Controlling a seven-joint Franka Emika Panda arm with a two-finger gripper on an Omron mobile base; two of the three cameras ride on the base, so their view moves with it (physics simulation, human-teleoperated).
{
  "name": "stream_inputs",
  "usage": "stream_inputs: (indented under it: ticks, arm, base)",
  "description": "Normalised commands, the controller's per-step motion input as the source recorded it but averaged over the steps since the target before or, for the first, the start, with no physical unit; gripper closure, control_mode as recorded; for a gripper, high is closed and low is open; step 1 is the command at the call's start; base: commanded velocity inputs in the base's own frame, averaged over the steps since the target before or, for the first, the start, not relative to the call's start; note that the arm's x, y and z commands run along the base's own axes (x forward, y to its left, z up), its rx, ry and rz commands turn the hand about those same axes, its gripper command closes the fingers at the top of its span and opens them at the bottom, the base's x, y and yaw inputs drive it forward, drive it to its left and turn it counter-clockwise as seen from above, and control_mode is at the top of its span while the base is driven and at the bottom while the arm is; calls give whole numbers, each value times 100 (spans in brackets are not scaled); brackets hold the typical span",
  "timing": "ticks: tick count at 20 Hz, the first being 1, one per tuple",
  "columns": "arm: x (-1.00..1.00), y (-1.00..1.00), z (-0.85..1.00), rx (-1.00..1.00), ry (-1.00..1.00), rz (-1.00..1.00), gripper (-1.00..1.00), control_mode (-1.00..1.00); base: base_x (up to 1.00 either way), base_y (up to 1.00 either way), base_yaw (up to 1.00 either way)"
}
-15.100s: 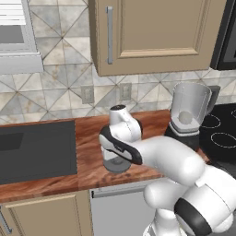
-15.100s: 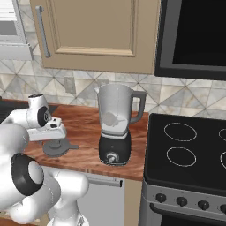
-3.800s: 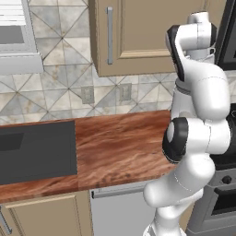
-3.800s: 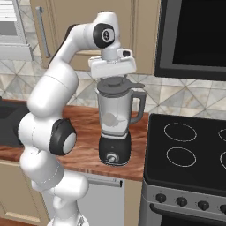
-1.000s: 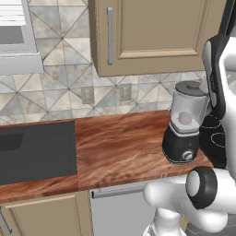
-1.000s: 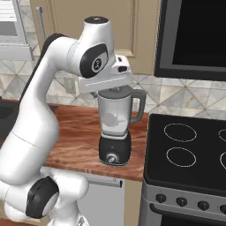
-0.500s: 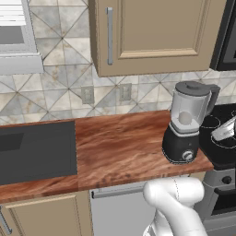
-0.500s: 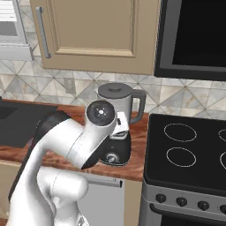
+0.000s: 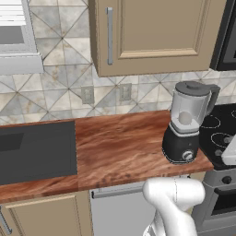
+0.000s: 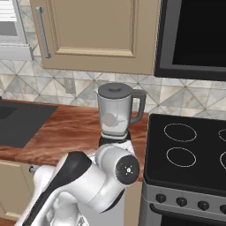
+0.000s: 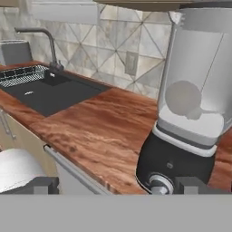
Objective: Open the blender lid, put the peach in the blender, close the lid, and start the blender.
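blender (image 9: 186, 122), lid (image 9: 192, 86) on, peach (image 9: 185, 118) inside

From my feed I see a black rounded blender base (image 9: 179, 145) under a clear greyish jar (image 9: 187, 110), dark grey round lid (image 9: 192, 87) on top, pale round peach (image 11: 182, 98) inside. Reddish-brown wood-grain counter (image 9: 120, 143), grey-and-beige triangle-patterned tile backsplash (image 9: 64, 94), tan cabinet door (image 9: 152, 34), black stovetop (image 10: 190, 152).

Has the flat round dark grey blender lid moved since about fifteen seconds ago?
Yes. It lay on the wooden counter left of the blender then; now the dark grey lid sits on top of the clear jar, right of the wall outlet.
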Motion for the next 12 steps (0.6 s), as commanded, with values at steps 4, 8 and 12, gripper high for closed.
stream_inputs:
  ticks: [4,8,12]
  arm:
    - [0,0,-21,8,-13,18,-100,-100]
    - [0,8,-28,8,-10,19,-100,-100]
    - [0,12,-18,11,-9,18,-100,-100]
  base:
    - [0,0,0]
    - [0,0,0]
    - [0,0,0]
